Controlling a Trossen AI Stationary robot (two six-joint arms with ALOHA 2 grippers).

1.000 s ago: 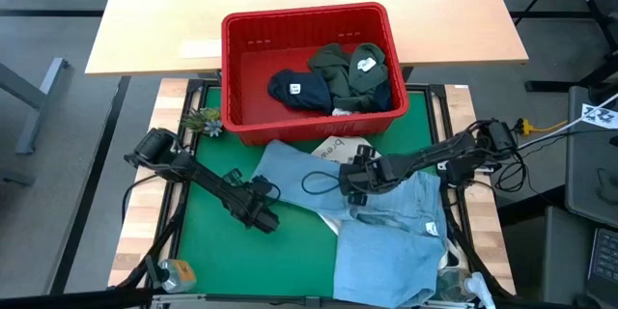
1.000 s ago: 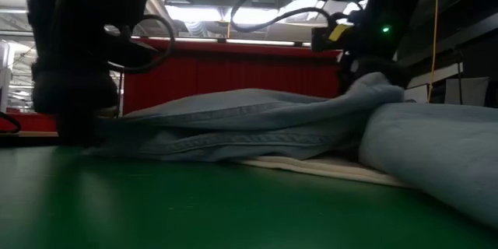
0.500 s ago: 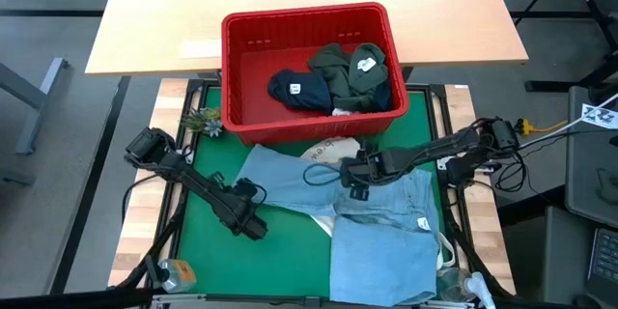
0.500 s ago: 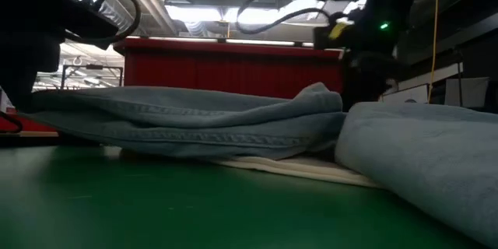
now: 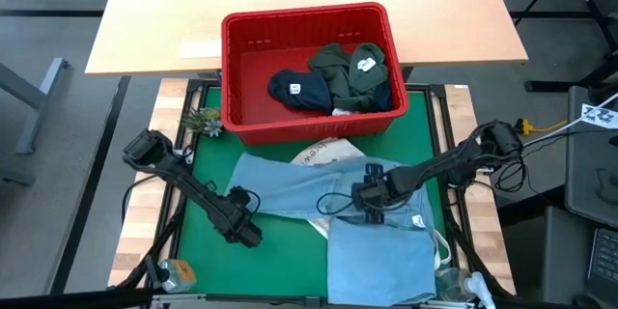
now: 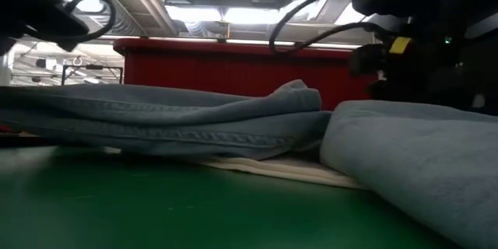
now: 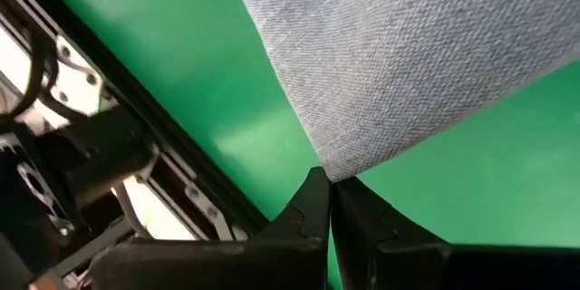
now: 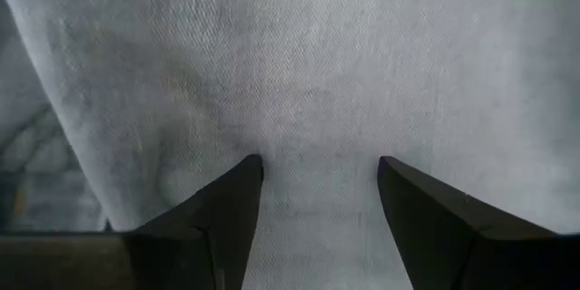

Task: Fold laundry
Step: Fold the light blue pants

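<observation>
From above I see a green surface [image 5: 193, 241] with a pale wooden table beyond it, and on their shared edge a red slotted basket [image 5: 241, 68] holding a navy garment [image 5: 294, 90] and dark olive garments [image 5: 338, 72]. Spread across the green surface is the light blue denim garment [image 5: 377, 251], partly folded, with a cream printed cloth [image 5: 323, 153] peeking out beneath it near the basket. My left gripper [image 5: 246, 235] sits low over the mat at the denim's left corner, its fingers [image 7: 313, 204] pressed together on the very tip of that corner. My right gripper [image 5: 372, 203] rests on the middle of the denim, its fingers [image 8: 227, 208] spread apart with cloth between them but nothing pinched. I judge this as the spreading step: the left arm is drawing the corner outward to flatten the piece before the fold. Next I would need the right fingers to hold the cloth, or the left arm to lay the corner down flat. Compared with a second ago, the left gripper has pulled further left and toward the near edge, the denim lies wider and flatter, and the right gripper has dropped back from the basket.
</observation>
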